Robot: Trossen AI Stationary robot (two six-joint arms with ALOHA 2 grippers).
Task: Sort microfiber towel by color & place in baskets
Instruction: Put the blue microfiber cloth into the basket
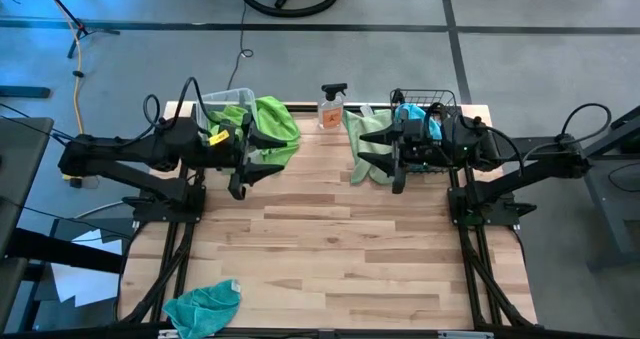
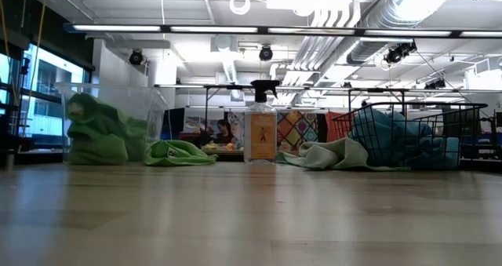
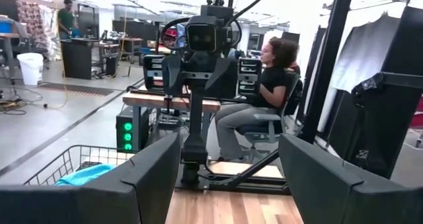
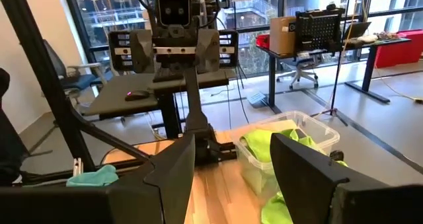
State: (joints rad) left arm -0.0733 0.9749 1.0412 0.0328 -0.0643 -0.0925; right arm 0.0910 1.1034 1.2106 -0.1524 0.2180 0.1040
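Both end effectors, left (image 1: 262, 151) and right (image 1: 372, 151), hang released and empty. The blue towel (image 1: 203, 306) lies at the worktop (image 1: 330, 249) edge. A clumsy reach could knock it off.

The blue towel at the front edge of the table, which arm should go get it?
Left. The blue towel lies at the front left corner, on the left claw's side; the right claw hangs open across the table.

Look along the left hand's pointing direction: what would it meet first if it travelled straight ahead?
Probably the right arm's hand, facing it across the bare wooden table; nothing else shows in that line, though depth is unclear.
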